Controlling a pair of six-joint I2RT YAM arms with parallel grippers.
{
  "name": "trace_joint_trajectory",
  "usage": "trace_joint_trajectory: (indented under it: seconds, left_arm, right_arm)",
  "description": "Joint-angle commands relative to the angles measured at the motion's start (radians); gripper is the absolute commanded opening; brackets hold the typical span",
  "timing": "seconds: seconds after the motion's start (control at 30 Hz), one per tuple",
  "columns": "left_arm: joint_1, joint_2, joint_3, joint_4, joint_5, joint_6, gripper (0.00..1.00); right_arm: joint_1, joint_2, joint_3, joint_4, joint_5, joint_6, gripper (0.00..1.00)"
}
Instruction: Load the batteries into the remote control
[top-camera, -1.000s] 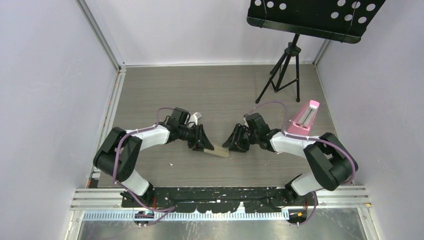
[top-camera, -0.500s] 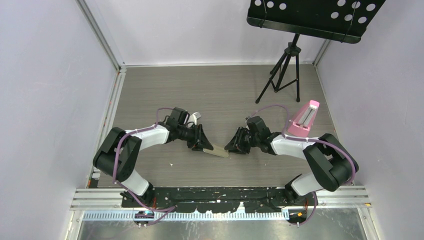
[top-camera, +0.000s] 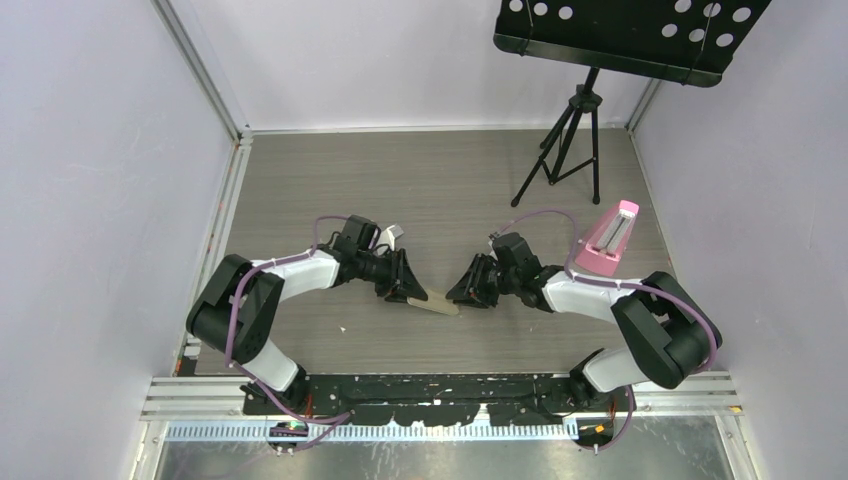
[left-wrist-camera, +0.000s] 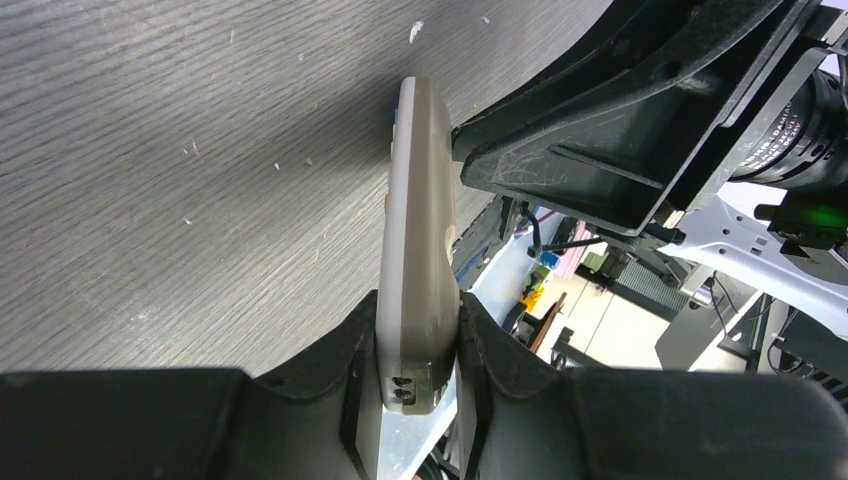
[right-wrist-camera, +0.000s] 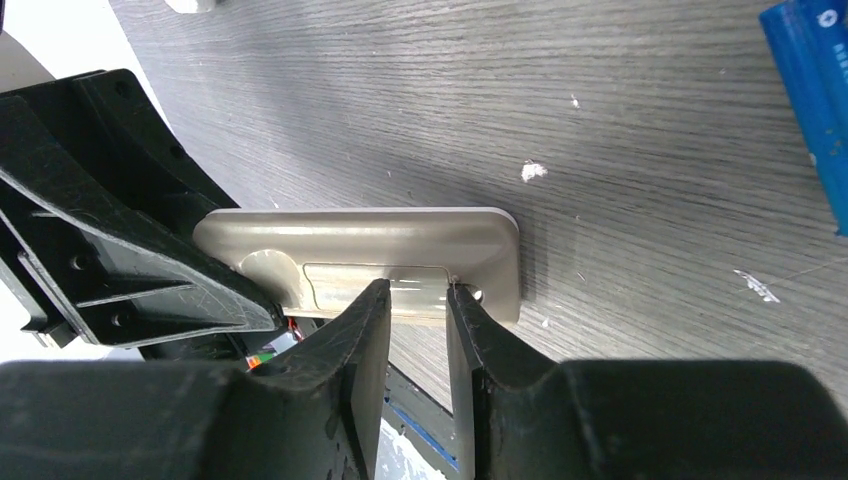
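The left tool (left-wrist-camera: 418, 335) pinched the remote control (left-wrist-camera: 415, 220) by one short end, both fingers pressed flat against its broad faces, so that the bar stood on its long edge and projected straight ahead of the tool over the worktop (right-wrist-camera: 600, 120). Whether the bar's lower edge touched the worktop could not be determined. The right tool (right-wrist-camera: 418, 305) faced the tan back of the remote control near the opposite end. Its fingers were drawn close together with a narrow gap, and its tips sat at the edge of the battery cover (right-wrist-camera: 370, 272); whether they gripped anything could not be determined. No batteries could be identified, so the step was judged to be cover removal. Hazards were judged as follows. Force on the cover could pivot the bar in the single end grip of the left tool, or pull it out. The right fingertips could skid off the smooth cover. The two tools stood close together, so a small overshoot could bring them into contact.
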Motion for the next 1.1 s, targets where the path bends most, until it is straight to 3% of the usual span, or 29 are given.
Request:
trace_joint_trajectory:
  seconds: [0.0, 0.5, 0.83, 1.0, 1.07]
  left_arm:
    - [-0.006, -0.001, -0.017, -0.032, -0.074, 0.01, 0.0]
    - [-0.006, 0.01, -0.012, -0.044, -0.081, 0.026, 0.0]
    - [-0.006, 0.01, -0.011, -0.036, -0.06, 0.031, 0.0]
    - [-0.01, 0.018, -0.014, -0.022, -0.034, 0.038, 0.0]
    - [-0.015, 0.024, -0.015, -0.018, -0.027, 0.039, 0.0]
  right_arm:
    - [0.013, -0.002, 0.001, -0.011, 0.026, -0.006, 0.34]
    - [0.013, -0.018, 0.011, -0.038, 0.049, -0.016, 0.37]
    - [0.013, 0.053, 0.006, -0.007, 0.029, 0.011, 0.36]
    - [0.013, 0.076, -0.021, 0.075, -0.023, 0.054, 0.36]
    - [0.013, 0.086, -0.048, 0.19, -0.068, 0.091, 0.36]
